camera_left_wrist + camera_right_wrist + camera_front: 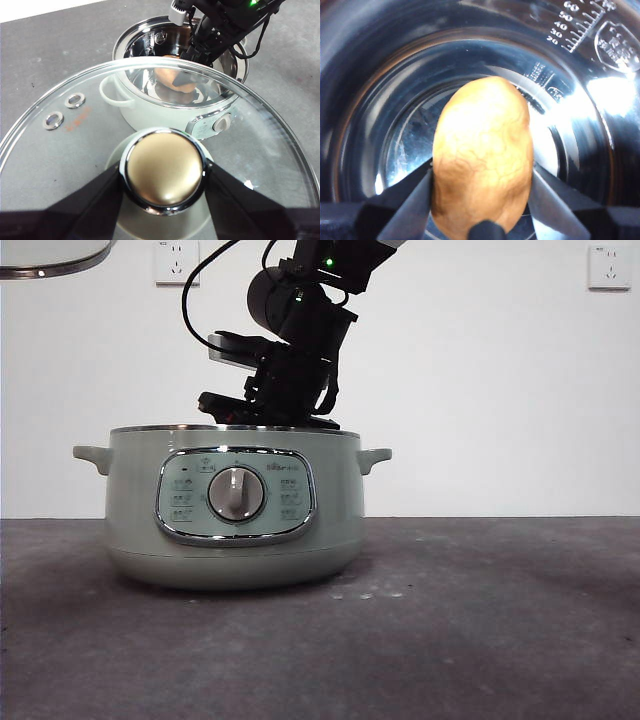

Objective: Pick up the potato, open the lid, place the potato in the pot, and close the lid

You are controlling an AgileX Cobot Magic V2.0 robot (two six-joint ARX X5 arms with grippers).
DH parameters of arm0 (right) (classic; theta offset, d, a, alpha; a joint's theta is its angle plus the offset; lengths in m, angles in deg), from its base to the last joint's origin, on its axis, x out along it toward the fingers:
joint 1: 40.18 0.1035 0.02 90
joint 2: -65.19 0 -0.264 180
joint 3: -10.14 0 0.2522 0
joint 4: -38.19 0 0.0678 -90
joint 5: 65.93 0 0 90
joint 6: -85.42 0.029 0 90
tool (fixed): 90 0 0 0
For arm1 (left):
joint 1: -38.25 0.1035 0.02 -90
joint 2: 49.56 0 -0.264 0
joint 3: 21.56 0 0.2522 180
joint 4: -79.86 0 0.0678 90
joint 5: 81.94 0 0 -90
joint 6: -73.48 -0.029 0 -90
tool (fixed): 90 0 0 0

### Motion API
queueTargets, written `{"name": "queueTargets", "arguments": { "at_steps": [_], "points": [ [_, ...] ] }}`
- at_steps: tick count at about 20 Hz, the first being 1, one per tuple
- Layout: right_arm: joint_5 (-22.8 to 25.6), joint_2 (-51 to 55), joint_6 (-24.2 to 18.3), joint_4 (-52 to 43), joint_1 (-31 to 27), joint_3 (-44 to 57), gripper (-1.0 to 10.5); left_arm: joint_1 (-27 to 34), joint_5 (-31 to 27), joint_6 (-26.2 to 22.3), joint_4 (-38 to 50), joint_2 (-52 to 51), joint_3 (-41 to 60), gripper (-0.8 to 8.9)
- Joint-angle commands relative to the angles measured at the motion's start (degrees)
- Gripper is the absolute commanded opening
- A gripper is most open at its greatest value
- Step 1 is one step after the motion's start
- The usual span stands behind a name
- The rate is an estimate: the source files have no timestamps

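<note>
Two steps done, judging by the layout: potato (482,160) picked up, lid (75,130) off the pot (235,530). Left claw (163,170) clamped on the lid's knob, holding it high, well clear. Right claw (480,200) pinching the potato, lowered inside the pot. Left: release, then closing.

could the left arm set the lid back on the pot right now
Probably not yet: the left gripper holds the lid by its knob, but the right gripper, holding the potato, reaches into the pot.
</note>
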Motion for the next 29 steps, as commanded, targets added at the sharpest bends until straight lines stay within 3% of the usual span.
{"name": "queueTargets", "arguments": {
  "at_steps": [1,3,6,10,14,21,24,27,29],
  "points": [
    [0.3,-1.7,-0.6,0.3,0.5,-0.1,-0.1,0.1,0.2,0.3,2.3,-0.7,-0.5,-0.08],
    [0.3,-1.7,-0.4,0.5,0.5,-0.1,0.5,0.1,0.2,0.3,2.3,-0.7,-0.5,-0.08],
    [0.3,-1.6,1.0,0.1,0.6,-0.2,4.2,0.1,0.2,0.3,2.3,-0.7,-0.5,-0.08],
    [-0.3,0.9,1.1,1.3,0.5,-4.5,4.2,0.1,0.2,0.3,2.2,-0.6,-0.5,-0.08],
    [-0.2,7.3,1.2,12.0,0.4,-13.3,4.1,0.1,0.9,0.3,3.5,-0.5,-0.5,-0.08],
    [-0.1,21.9,-0.1,22.9,0.0,-13.6,4.1,0.1,1.6,0.0,9.0,4.5,-0.5,-0.08],
    [-3.6,25.0,-1.8,29.9,-0.9,-13.6,4.1,-0.1,5.0,-0.2,13.2,7.3,-0.5,-0.08],
    [-9.9,29.3,-1.8,30.5,-3.2,-11.1,4.1,-1.5,5.8,-0.3,17.5,11.4,-0.5,-0.08],
    [-10.6,33.2,-1.8,30.5,-4.2,-7.7,4.1,-3.1,5.8,-0.3,20.3,14.4,-0.6,-0.08]
  ]
}}
